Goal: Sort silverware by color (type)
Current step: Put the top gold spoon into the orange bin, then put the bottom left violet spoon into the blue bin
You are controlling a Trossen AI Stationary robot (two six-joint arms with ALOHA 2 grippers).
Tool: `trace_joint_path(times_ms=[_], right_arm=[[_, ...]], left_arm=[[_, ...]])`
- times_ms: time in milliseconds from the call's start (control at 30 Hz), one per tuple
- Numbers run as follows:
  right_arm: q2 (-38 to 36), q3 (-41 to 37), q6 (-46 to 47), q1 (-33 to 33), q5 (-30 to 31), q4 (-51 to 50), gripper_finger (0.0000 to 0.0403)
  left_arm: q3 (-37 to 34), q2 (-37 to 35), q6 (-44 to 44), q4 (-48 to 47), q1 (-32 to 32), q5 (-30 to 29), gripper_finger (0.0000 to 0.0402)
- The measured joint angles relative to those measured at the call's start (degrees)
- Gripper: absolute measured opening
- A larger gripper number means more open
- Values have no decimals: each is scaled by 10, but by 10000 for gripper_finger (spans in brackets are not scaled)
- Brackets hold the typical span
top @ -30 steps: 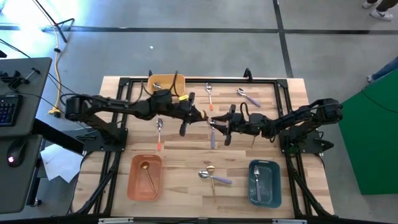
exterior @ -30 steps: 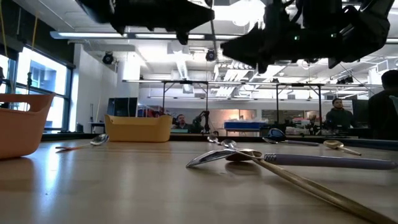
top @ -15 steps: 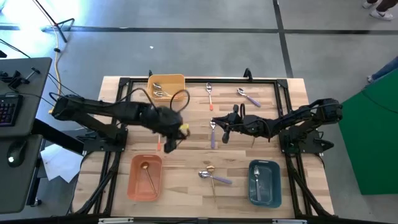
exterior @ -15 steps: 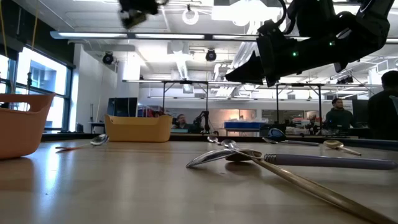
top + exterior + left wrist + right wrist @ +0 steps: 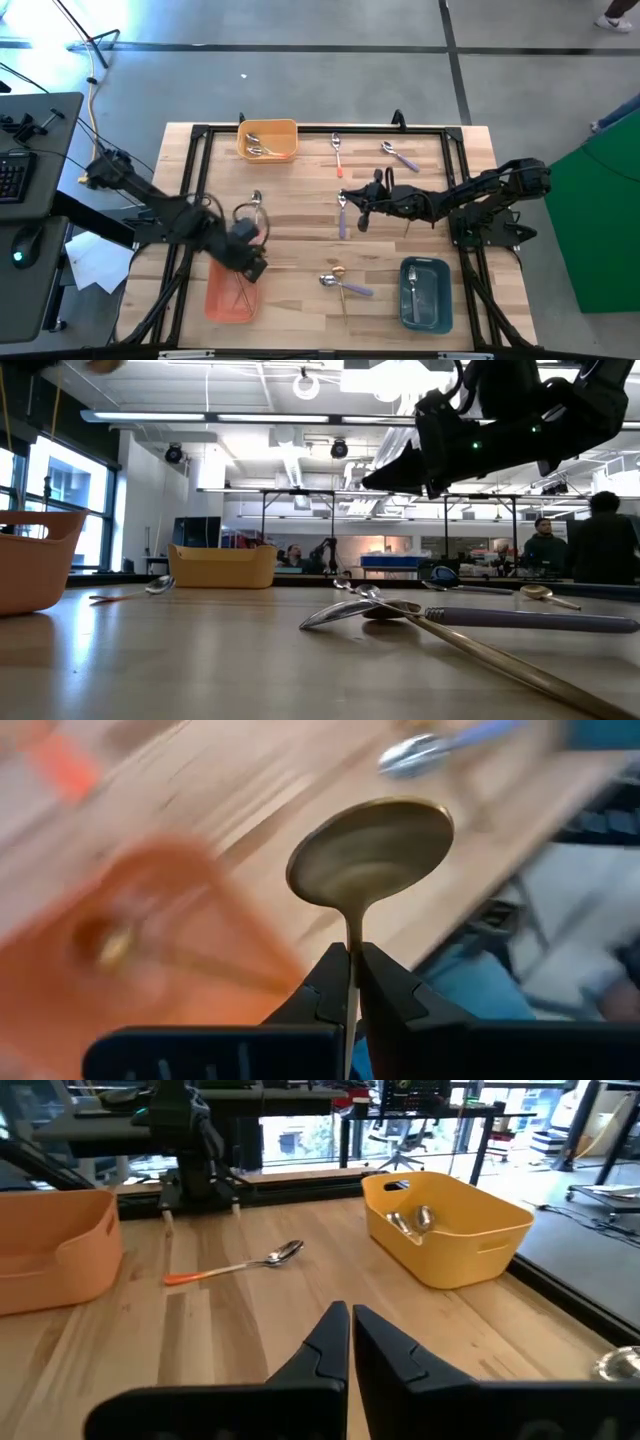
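The left gripper pinches the thin neck of a gold spoon between its two fingers, the bowl standing out past the tips. In the high view this gripper hangs over the near-left part of the table, at the far right corner of the orange bin, which already has a gold spoon lying in it. The right gripper hovers above the middle of the table with its fingers pressed together and nothing between them, as the right wrist view shows.

Just beside the right gripper lies a spoon with a blue-purple handle. Farther back sit a spoon with a red-orange handle and another blue-purple one. A second red-orange spoon lies left of centre, near the left arm; the right wrist view shows it flat on the wood. Near the front edge, a gold spoon and a blue-purple spoon lie crossed and touching, between the orange bin and the teal bin. The teal bin holds a spoon. The yellow bin at the back left holds silver spoons, also seen in the right wrist view.
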Motion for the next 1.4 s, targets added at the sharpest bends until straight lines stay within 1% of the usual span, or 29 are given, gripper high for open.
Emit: trace_joint_path(times_ms=[100,233,333,433,567,700,767,900,1133,1267,1400], right_arm=[[0,0,0,10,-2,-1,1],[0,0,0,28,-3,-10,0],[0,0,0,40,-3,-10,0],[0,0,0,49,-3,-10,0],[0,0,-3,53,-2,-12,0],[0,0,-4,53,-2,-19,0],[0,0,-4,53,-2,-19,0],[0,0,-4,53,-2,-19,0],[0,0,-4,53,0,-19,0],[0,0,-4,52,0,-15,0],[0,0,-11,52,-1,-5,0]], left_arm=[[-35,0,-102,-14,-39,3,1],[-84,1,-181,5,-62,7,1],[-117,1,-212,5,-67,7,1],[-146,1,-219,16,-67,18,1],[-189,1,-227,68,-64,21,1],[-231,1,-229,145,-62,30,1],[-245,1,-229,163,-62,32,1],[-256,1,-211,162,-62,38,9],[-255,1,-166,164,-62,40,53],[-246,1,-111,157,-63,33,75],[-218,1,-54,118,-62,20,86]])
